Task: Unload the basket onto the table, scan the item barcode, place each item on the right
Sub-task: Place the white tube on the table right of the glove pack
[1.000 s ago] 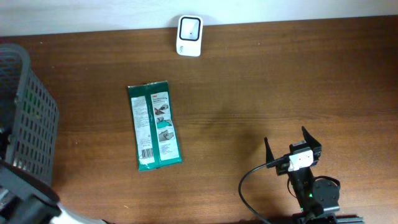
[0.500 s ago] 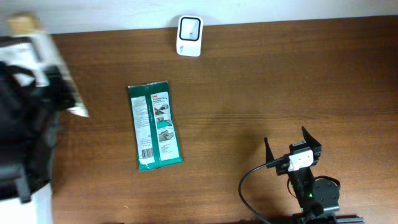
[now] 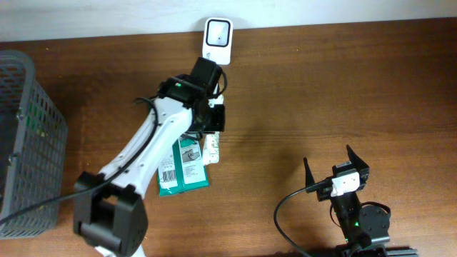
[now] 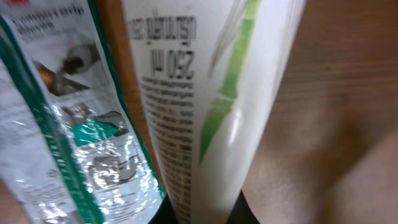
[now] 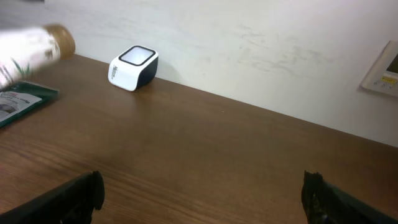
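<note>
Above the packet (image 3: 182,170), bottle (image 4: 211,106): just short of the scanner (image 3: 217,32).
Left gripper (image 3: 213,121): I hold the bottle, jaws tight.
Right gripper (image 3: 328,160): spread wide, empty.
Handling: looks glossy, soft, flattened at one end; I'd grip mid-body, clear of print.

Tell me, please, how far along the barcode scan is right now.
Done: the left gripper has gripped a white bottle. In hand: the bottle is held beside the green packet, short of the scanner. Left: showing its barcode to the scanner. The right gripper is open, idle.
</note>
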{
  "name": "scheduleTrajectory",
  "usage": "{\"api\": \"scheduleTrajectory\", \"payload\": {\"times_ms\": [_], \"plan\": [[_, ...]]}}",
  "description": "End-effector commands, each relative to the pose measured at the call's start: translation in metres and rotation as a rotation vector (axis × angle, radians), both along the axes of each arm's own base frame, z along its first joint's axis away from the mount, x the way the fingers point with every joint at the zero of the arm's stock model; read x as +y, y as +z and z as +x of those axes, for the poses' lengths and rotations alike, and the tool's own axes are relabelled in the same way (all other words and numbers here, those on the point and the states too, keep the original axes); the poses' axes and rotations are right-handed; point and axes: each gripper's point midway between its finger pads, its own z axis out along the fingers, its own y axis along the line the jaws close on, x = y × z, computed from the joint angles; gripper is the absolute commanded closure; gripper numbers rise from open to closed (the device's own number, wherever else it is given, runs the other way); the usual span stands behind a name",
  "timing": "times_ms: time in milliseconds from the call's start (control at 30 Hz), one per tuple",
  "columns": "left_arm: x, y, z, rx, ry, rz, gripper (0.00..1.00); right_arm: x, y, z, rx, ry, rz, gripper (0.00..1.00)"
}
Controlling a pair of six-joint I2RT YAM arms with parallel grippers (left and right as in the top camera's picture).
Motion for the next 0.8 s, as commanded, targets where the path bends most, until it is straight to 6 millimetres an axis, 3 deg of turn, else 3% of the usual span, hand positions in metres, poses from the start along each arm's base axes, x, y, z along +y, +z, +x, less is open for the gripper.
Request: {"api": "scheduleTrajectory", "payload": {"times_ms": [0, 67, 133, 333, 433, 533, 567, 600, 667, 733, 767], "plan": [[-0.018, -0.031, -0.008, 0.07, 0.131, 0.047, 1.0, 0.003, -0.002, -0.001, 0.006, 0.016, 0.01, 0.02], [-0.015, -0.048, -0.014, 0.052, 0.242, 0.177, 1.0, 0.003, -0.002, -0.001, 0.006, 0.016, 0.01, 0.02], [-0.024, -0.057, -0.021, 0.04, 0.269, 0.216, 1.0, 0.003, -0.002, -0.001, 0.006, 0.016, 0.01, 0.02], [-0.043, -0.076, -0.025, -0.08, 0.202, 0.353, 1.0, 0.003, -0.002, -0.001, 0.006, 0.016, 0.01, 0.02], [-0.039, -0.092, -0.026, -0.065, 0.242, 0.383, 1.0, 0.003, -0.002, -0.001, 0.006, 0.016, 0.01, 0.02], [-0.031, -0.091, -0.021, -0.073, 0.26, 0.393, 0.99, 0.003, -0.002, -0.001, 0.006, 0.016, 0.01, 0.02], [-0.03, -0.091, -0.019, -0.078, 0.265, 0.396, 0.74, 0.003, -0.002, -0.001, 0.006, 0.016, 0.01, 0.02], [-0.03, -0.091, -0.017, -0.083, 0.266, 0.392, 0.57, 0.003, -0.002, -0.001, 0.006, 0.016, 0.01, 0.02], [-0.028, -0.084, -0.011, -0.117, 0.264, 0.408, 0.37, 0.003, -0.002, -0.001, 0.006, 0.016, 0.01, 0.02], [-0.025, -0.05, 0.0, -0.176, 0.233, 0.436, 0.13, 0.003, -0.002, -0.001, 0.006, 0.016, 0.01, 0.02], [-0.023, -0.022, 0.007, -0.231, 0.244, 0.44, 0.05, 0.003, -0.002, -0.001, 0.006, 0.016, 0.01, 0.02]]}}
